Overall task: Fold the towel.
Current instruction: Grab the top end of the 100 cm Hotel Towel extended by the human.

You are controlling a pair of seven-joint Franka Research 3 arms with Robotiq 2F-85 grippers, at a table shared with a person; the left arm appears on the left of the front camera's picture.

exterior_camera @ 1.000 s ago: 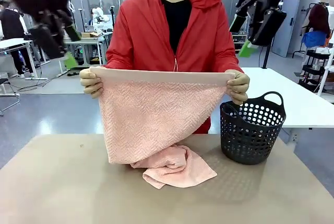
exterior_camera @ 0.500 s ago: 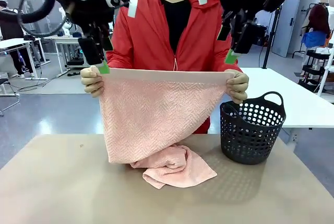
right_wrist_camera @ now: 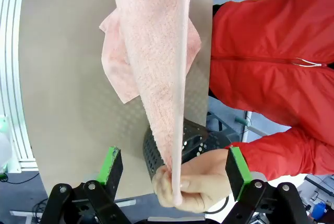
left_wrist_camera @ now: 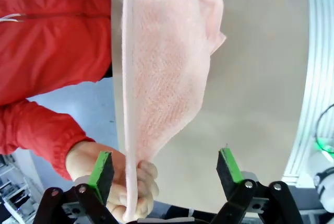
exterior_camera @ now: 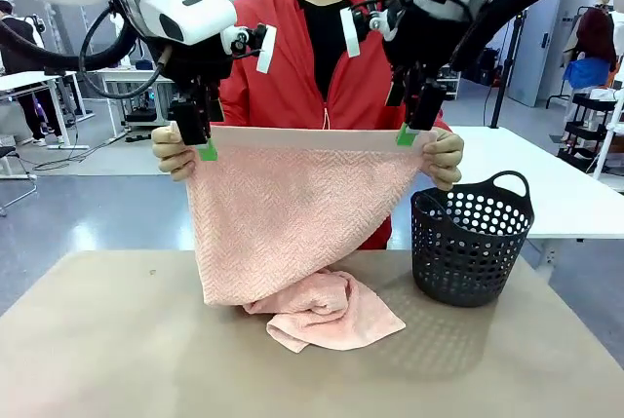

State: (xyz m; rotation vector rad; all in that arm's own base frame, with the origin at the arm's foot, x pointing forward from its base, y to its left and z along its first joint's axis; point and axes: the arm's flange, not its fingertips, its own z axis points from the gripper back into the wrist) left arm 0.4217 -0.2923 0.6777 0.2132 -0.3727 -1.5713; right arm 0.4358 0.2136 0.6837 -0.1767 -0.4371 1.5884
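A person in a red jacket holds up the salmon-pink towel point(exterior_camera: 283, 213) by its top corners, its lower end bunched on the table. My left gripper point(exterior_camera: 200, 140) hangs open at the top left corner, beside the person's hand point(exterior_camera: 171, 157). My right gripper point(exterior_camera: 414, 126) hangs open at the top right corner, above the other hand point(exterior_camera: 444, 160). In the left wrist view the towel's edge point(left_wrist_camera: 130, 145) and the hand point(left_wrist_camera: 122, 179) lie between the open fingers point(left_wrist_camera: 102, 169). The right wrist view shows the towel point(right_wrist_camera: 156, 51) and hand point(right_wrist_camera: 195, 182) between its spread fingers point(right_wrist_camera: 110, 165), with no contact visible.
A dark perforated basket point(exterior_camera: 471, 243) with handles stands on the table's right side, close to the towel's right edge. The tan table point(exterior_camera: 97, 340) has free room on the left and front. White tables and racks stand behind the person.
Both arms have come down and inward from the upper corners of the picture to the towel's top corners. The person and towel have stayed still.
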